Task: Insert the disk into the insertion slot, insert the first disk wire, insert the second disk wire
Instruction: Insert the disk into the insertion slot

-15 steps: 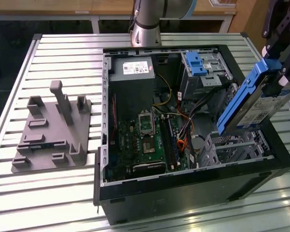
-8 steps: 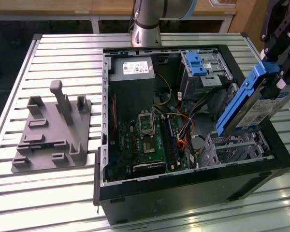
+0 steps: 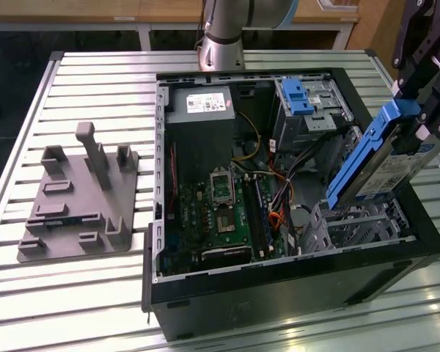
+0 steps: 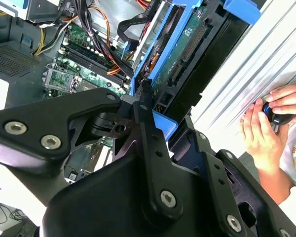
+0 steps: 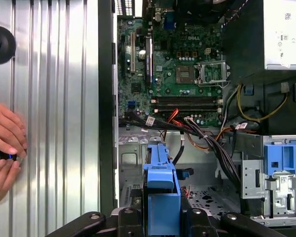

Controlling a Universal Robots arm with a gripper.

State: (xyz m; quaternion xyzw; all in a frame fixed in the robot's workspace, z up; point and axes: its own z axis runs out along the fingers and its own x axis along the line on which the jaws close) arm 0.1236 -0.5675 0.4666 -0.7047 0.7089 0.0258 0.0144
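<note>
I hold the disk [image 3: 391, 173] up, tilted.
My gripper [image 3: 419, 121] has its fingers tight on the blue frame; the silver side has a white label.

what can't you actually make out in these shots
- Exterior view: whether the disk, held tilted in the hand, touches the insertion slot. Its lower end overlaps the cage, which hides the gap.
- First wrist view: what the person's fingers hold. They cover it, and the picture edge cuts them off.
- First wrist view: which cable in the cable bundle is a disk wire. The cables cross over each other.
</note>
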